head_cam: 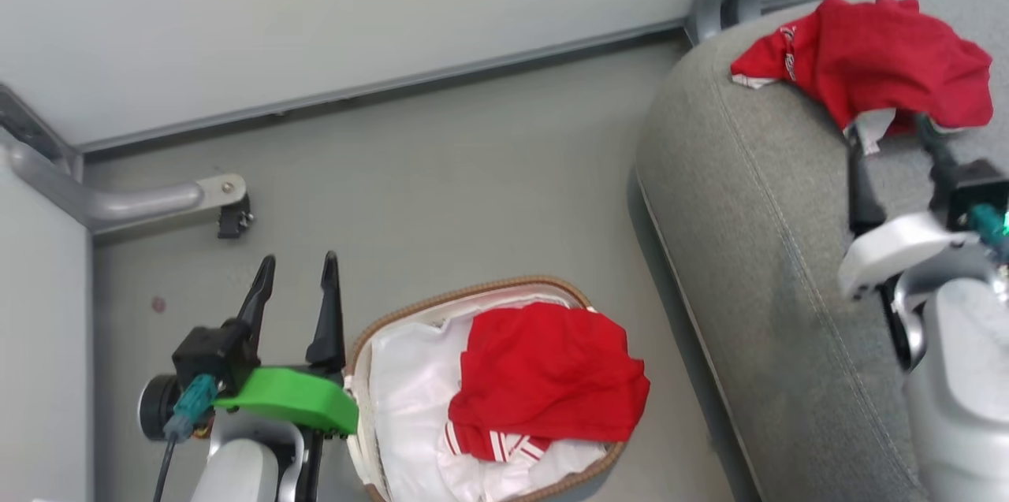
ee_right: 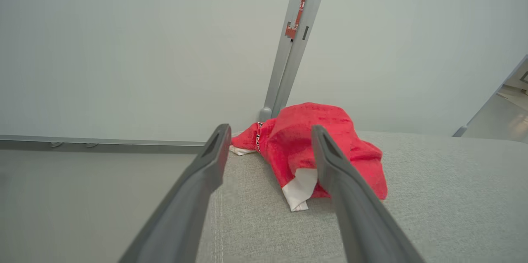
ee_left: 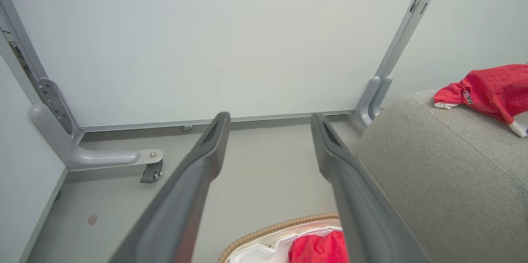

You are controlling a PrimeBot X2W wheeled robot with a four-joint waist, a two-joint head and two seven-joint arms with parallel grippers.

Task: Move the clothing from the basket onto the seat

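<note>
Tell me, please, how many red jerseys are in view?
2: one jersey lies crumpled on the seat, a second jersey sits in the basket on its white liner; more may be hidden beneath.

Ends each arm in two long, dark grey tapered fingers. Wears a bright green cover behind the left end effector, a white cover behind the right end effector. Carries teal plugs beside black mounts, plus glossy pale silver forearms.

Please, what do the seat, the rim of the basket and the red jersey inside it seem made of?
Seat: matte grey woven upholstery, with visible weave and a stitched seam. Basket rim: brown braided strands, probably woven fibre. Red jersey: thin soft cloth in limp folds, possibly a synthetic knit.
</note>
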